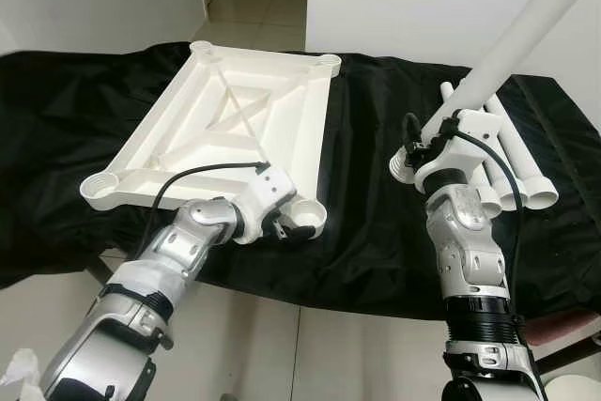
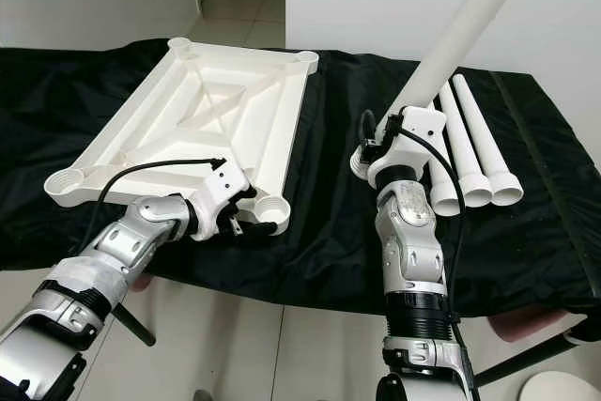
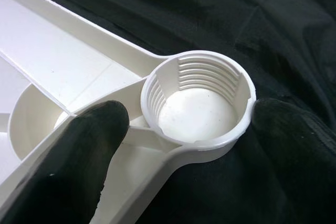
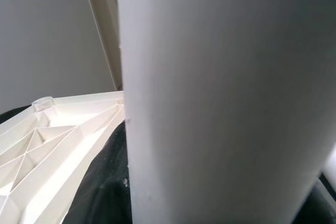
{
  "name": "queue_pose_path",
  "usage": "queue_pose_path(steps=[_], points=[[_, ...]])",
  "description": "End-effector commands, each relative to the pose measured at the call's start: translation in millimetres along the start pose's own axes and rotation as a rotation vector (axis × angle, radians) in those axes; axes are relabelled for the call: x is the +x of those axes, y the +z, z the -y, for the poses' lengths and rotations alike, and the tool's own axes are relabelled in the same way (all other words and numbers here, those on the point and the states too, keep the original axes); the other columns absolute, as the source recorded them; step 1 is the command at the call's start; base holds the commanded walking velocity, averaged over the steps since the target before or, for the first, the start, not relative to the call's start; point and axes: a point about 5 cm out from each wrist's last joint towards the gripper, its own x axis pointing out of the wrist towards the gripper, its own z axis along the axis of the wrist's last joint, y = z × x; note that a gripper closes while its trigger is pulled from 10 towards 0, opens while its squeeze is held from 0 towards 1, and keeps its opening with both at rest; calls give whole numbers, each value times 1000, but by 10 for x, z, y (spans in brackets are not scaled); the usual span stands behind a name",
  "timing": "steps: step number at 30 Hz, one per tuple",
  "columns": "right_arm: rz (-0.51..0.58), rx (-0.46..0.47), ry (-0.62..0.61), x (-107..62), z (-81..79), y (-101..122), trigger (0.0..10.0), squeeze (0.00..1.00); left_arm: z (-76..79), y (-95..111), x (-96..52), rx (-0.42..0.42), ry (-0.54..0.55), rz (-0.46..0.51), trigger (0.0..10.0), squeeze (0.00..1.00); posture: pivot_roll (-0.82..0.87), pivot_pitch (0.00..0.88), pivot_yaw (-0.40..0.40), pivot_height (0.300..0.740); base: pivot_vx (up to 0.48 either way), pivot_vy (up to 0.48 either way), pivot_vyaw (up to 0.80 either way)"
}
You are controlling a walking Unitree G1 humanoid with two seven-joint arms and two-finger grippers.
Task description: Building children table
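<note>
Bare black cloth lies open between tabletop and spare legs.

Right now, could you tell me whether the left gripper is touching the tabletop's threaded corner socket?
Touching. In the left wrist view, the left gripper straddles the threaded socket of the tabletop, and one black finger presses against its outer wall.

even, soft daylight fills both eye views, sharp throughout, with faint shadows. the white tabletop is near blown out against the black cloth. in the right wrist view the leg looms blurred and grey.
</note>
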Motion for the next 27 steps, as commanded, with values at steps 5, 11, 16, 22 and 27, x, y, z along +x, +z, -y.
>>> queue_pose_path(steps=[5,11,16,22,27], points=[[16,-2,-1,1,-11,42,10000,0,330,-22,167,19,-173,-8,10000,0,-49,41,25,740,0,0,0],[13,-4,-2,1,-10,40,10000,0,468,29,249,14,-230,7,10000,0,-51,45,31,740,0,0,0],[11,-6,-4,-2,-11,35,10000,0,631,148,372,13,-279,49,10000,0,-52,49,36,740,0,0,0],[8,-5,-6,-6,-19,27,10000,0,822,338,546,5,-307,110,10000,0,-49,55,41,740,0,0,0],[-6,4,1,-16,-36,-3,10000,0,940,538,699,-7,-290,165,10000,0,-47,55,42,740,0,0,0]])
